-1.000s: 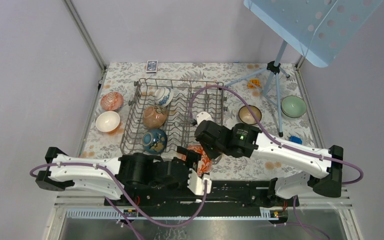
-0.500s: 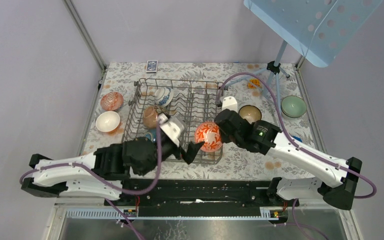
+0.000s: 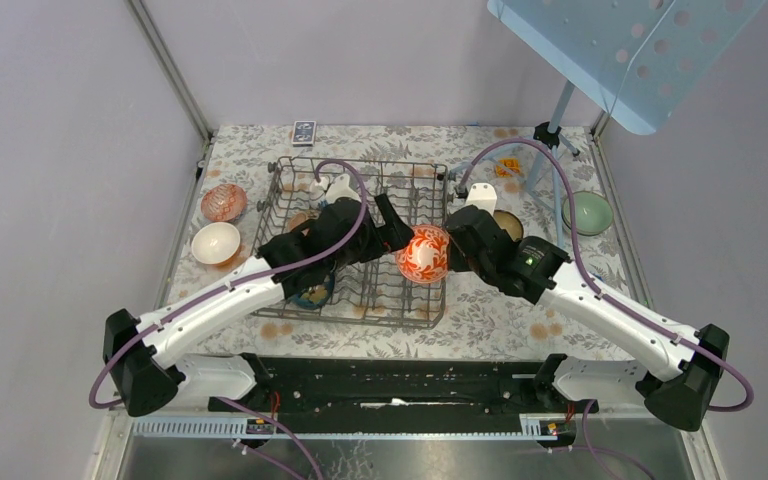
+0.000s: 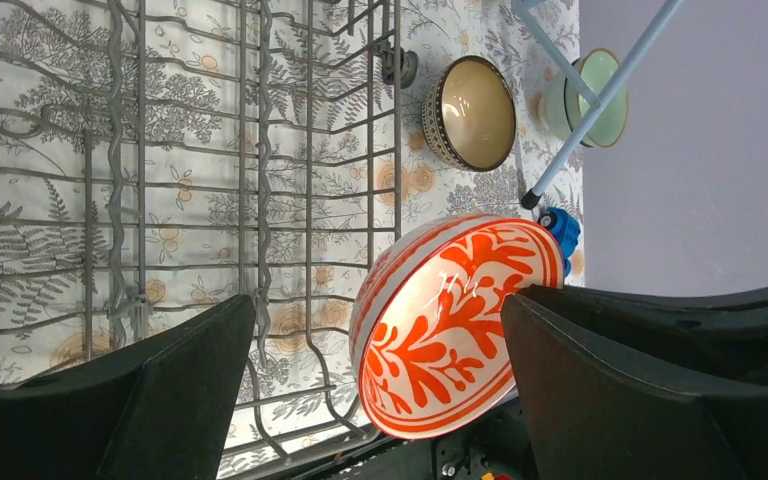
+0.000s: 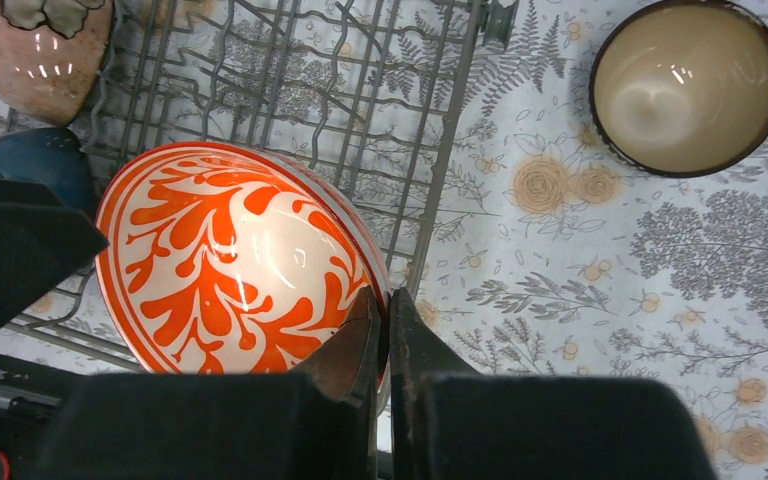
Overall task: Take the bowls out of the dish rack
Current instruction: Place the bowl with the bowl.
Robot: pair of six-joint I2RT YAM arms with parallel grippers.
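The right gripper (image 5: 385,330), pinched shut on the orange bowl (image 3: 422,252) rim, has carried it from bottom centre up over the right edge of the dish rack (image 3: 290,190). The left gripper (image 4: 375,330), wide and empty, has swung over mid-rack, likely for the same bowl.

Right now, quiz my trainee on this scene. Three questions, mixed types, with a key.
1. True or false: the right gripper is shut on the rim of the orange bowl.
2. The left gripper is: A open, B shut empty, C shut on a bowl.
3. How many bowls sit on the table left of the dish rack?
Key: 1 true; 2 A; 3 two, the red bowl and the white bowl.
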